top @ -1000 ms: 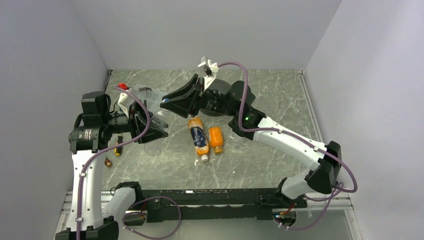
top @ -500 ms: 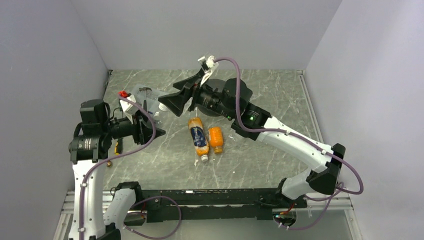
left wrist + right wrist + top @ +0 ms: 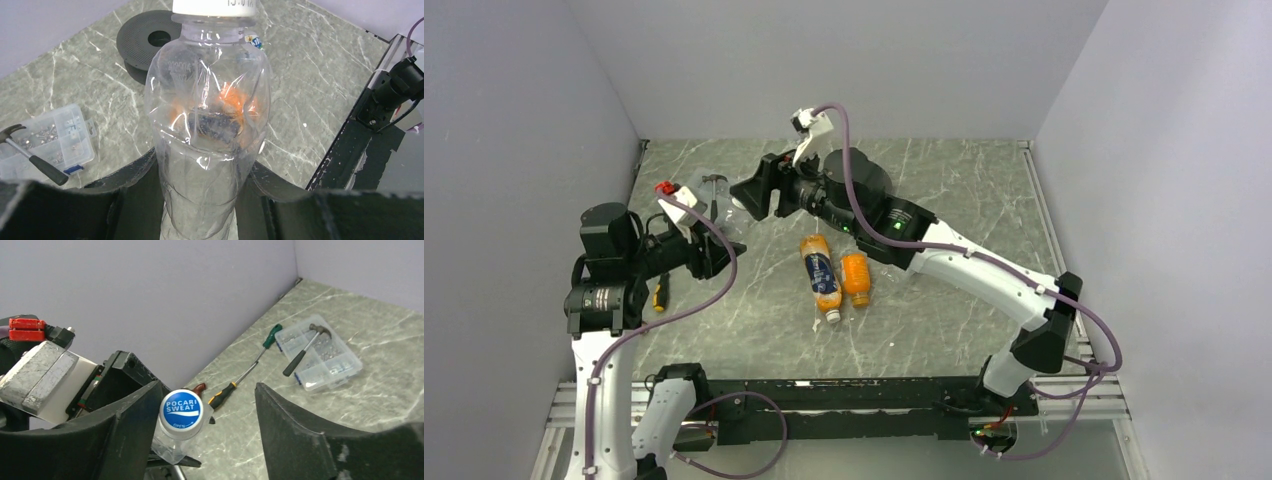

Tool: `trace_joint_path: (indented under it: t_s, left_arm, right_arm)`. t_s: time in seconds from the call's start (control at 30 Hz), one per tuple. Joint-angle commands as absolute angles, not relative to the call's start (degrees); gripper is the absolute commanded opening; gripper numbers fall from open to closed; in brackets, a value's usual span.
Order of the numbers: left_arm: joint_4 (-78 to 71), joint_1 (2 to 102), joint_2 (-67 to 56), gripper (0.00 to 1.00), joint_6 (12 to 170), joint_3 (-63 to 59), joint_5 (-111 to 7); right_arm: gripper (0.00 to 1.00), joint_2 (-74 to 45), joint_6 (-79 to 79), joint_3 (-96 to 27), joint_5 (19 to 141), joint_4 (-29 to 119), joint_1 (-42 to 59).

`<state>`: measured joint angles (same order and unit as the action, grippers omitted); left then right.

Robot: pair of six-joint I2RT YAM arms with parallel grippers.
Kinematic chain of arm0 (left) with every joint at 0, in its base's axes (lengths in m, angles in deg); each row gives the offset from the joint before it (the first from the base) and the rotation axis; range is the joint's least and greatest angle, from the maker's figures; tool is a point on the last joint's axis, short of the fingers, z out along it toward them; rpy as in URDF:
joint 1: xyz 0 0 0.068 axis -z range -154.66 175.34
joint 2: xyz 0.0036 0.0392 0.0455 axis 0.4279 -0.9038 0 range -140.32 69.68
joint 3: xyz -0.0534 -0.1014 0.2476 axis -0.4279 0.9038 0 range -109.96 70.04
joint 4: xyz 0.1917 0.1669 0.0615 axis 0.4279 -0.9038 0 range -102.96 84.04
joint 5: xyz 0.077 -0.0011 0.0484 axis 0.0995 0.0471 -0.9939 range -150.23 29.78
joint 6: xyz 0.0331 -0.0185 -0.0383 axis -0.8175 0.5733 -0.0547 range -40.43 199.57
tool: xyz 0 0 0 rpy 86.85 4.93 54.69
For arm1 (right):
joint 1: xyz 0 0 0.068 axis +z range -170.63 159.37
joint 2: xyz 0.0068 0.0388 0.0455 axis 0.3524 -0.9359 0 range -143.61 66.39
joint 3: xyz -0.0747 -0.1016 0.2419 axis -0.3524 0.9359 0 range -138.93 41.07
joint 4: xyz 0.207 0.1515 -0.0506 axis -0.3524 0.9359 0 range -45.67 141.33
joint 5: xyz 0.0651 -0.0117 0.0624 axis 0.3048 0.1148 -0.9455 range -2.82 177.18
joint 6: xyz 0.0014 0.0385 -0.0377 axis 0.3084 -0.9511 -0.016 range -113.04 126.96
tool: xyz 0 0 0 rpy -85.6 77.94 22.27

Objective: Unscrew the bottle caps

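grey-veined marble worktop [image 3: 964, 200], boxed in by plain lilac walls [image 3: 824, 60]. at 9 o'clock, clamped in the left pincer [image 3: 200, 200]: clear crumpled plastic bottle [image 3: 207, 125], white round screw cap [image 3: 181, 410] on, flanked by the spread-apart right pincer [image 3: 210, 425]. since a second ago, drifted slightly toward 10 o'clock.

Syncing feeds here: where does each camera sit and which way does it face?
Top external: above and behind, looking down at the table and both arms.
Left wrist: on left arm, looking along the clear bottle its jaws grip.
Right wrist: on right arm, looking between open jaws at the white cap.
Both wrist views share bottle and hammer.
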<state>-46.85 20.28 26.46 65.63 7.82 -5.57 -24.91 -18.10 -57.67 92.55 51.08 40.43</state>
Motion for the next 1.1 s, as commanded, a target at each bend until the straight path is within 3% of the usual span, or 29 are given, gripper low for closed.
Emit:
trace_joint_path:
  t_s: [0.0,0.47,0.87,1.07]
  left_arm:
    - [-43.73,20.08,26.64,0.27,66.97,7.97,-6.57]
    - [-42.26,20.07,26.39,0.27,69.02,8.77,-6.06]
    - [-43.39,20.08,26.54,0.26,69.14,8.56,-4.12]
    - [-46.19,20.06,25.41,0.25,71.02,5.78,6.4]
  right_arm:
    - [0.66,-24.93,-20.37,-59.64,92.68,50.81,40.78]
    - [0.48,-28.7,-23.76,-61.97,90.69,48.87,40.82]
    - [0.0,-27.01,-21.81,-60.02,91.74,45.22,40.8]
    - [0.0,-21.31,-19.21,-51.63,79.57,34.52,39.04]
